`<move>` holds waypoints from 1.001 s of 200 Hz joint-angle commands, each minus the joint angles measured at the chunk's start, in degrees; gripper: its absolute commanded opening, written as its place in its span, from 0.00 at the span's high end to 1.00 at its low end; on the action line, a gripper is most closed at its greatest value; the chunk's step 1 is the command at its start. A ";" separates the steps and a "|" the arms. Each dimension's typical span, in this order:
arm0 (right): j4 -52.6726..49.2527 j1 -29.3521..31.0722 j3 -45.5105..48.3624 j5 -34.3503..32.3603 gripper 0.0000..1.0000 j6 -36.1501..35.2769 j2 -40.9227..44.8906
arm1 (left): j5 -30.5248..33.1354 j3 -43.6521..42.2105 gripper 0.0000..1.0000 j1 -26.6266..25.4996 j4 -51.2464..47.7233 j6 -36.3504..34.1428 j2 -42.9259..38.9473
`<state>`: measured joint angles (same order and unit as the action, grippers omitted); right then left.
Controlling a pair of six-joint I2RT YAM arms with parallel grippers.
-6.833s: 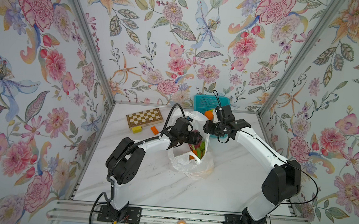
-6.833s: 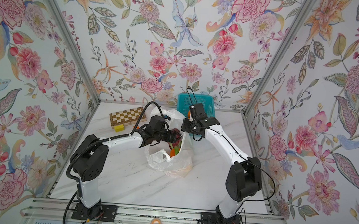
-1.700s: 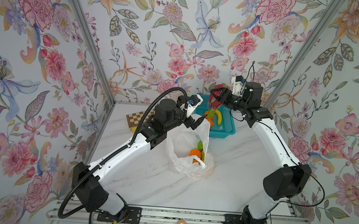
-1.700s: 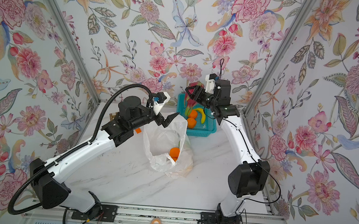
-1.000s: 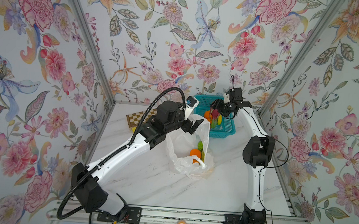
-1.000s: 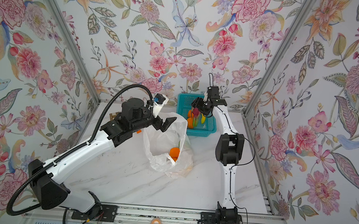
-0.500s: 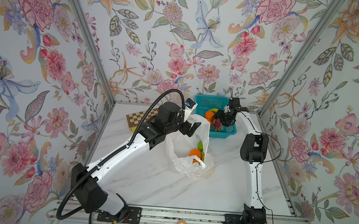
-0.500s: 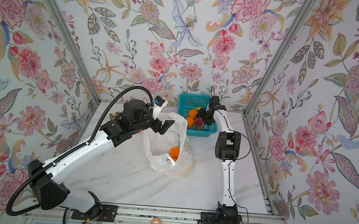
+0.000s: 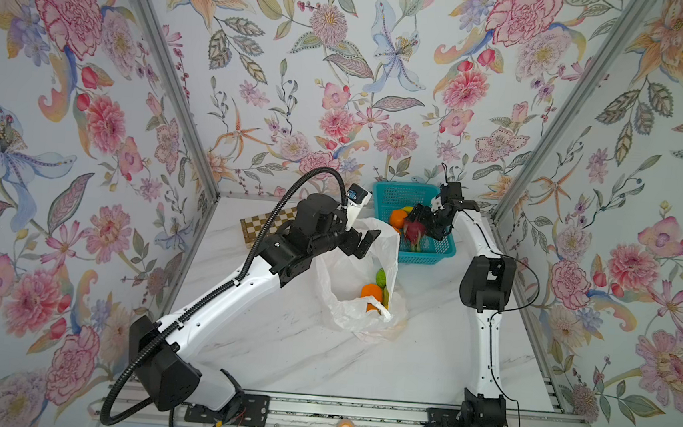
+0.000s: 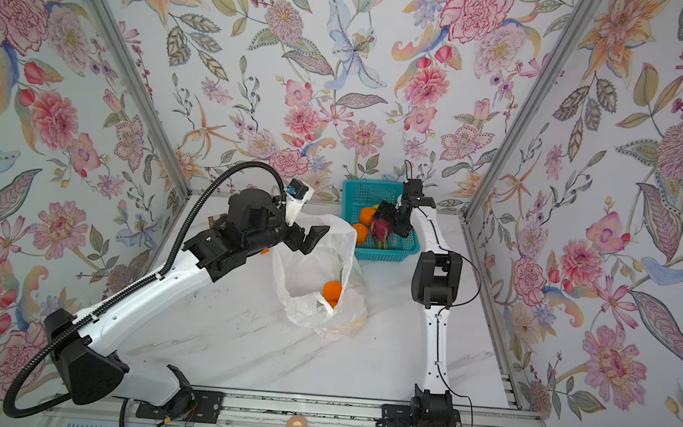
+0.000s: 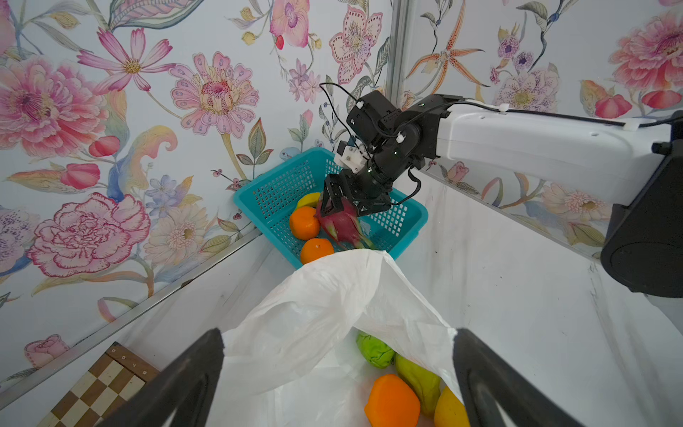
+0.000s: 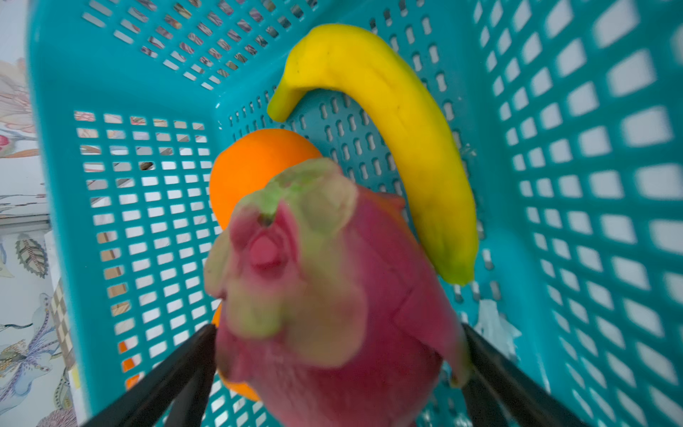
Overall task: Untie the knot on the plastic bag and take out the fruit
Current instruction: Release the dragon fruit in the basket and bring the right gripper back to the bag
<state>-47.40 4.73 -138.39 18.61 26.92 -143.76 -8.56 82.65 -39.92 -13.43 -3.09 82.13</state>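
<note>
At right end effector point(image 12: 336, 332): spread wide astride blurred pink-red, green-tipped dragon fruit point(image 11: 342, 225), low in teal perforated plastic basket point(image 11: 281, 185), far right; impossible to tell whether gripped or freed. At left end effector point(image 11: 338, 332): gaping, empty, above far rim of thin crinkly white plastic bag point(image 10: 306, 270) at middle of white marbled worktop point(image 9: 278, 355), orange and green fruit point(image 9: 372, 294) inside.

Risk of unheld rim sagging shut, snagging next reach; of dragon fruit toppling off round oranges point(image 11: 303, 222).

On right, stretched far, wrist dipped; on left, raised diagonally.
</note>
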 commanded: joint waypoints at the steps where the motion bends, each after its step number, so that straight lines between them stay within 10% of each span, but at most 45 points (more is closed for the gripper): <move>1: -3.13 -1.21 -1.00 -0.40 0.01 -2.46 7.52 | 0.20 -1.79 0.04 -0.12 0.77 2.35 -2.51; 89: -7.27 1.34 9.54 -1.46 0.01 -1.98 28.48 | 1.43 -6.96 0.14 -1.64 -3.08 5.27 -4.96; 200: -7.32 23.95 46.19 -11.92 0.01 8.75 57.70 | -5.11 -15.32 0.34 -4.05 -5.94 7.52 -4.87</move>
<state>-53.34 24.25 -98.21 11.92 30.39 -90.67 -10.07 70.19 -42.46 -19.88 2.76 78.41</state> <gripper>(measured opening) 0.989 0.694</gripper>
